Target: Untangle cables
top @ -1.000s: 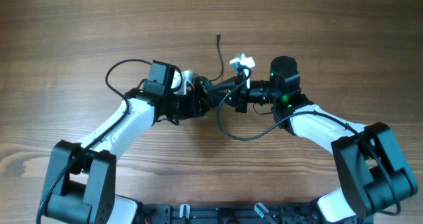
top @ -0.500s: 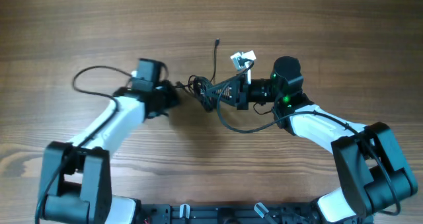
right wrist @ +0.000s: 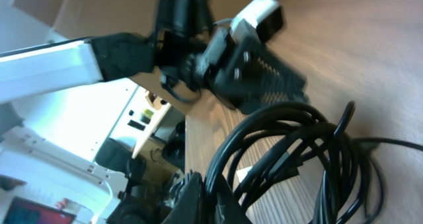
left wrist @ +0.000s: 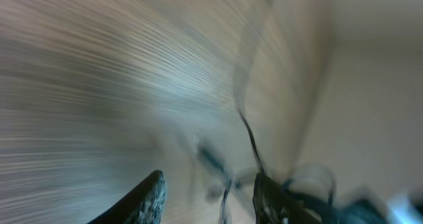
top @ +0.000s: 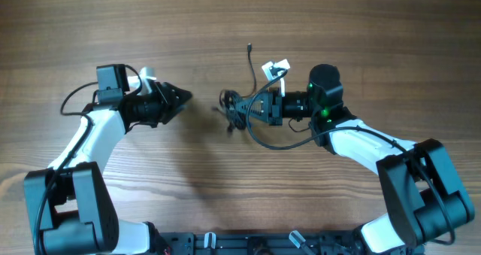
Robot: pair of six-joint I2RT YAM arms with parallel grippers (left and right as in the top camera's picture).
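White arm links point(top: 94, 138), black joint housings point(top: 417, 183), green wrist light point(top: 325, 112).

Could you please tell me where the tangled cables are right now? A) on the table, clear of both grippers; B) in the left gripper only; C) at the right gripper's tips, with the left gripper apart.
C: in the overhead view the cables bunch at the tips of the right gripper, while the left gripper stands apart from them.

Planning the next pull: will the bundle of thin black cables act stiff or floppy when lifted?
Probably floppy: the thin black cables curl in loose loops, one strand trailing over the wooden table. Likely light: the right gripper alone holds them.
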